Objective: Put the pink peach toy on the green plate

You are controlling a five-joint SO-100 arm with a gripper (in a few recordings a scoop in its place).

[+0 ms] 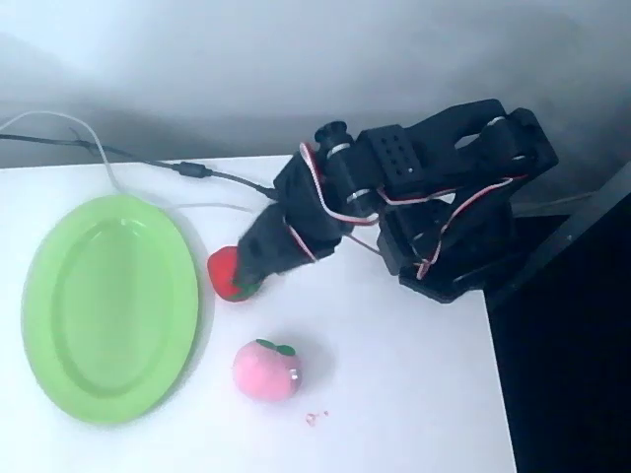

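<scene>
The pink peach toy lies on the white table, a round light-pink plush ball with small green leaves on top, just right of the green plate. The oval plate has nothing on it. My black gripper reaches down from the arm at the upper right and sits over a red strawberry-like plush toy, above the peach and apart from it. Its fingertips are hidden against the red toy, so I cannot tell whether they are open or shut.
Black and white cables run along the table's back edge behind the plate. The arm's base stands at the table's right edge. A tiny pink scrap lies near the front.
</scene>
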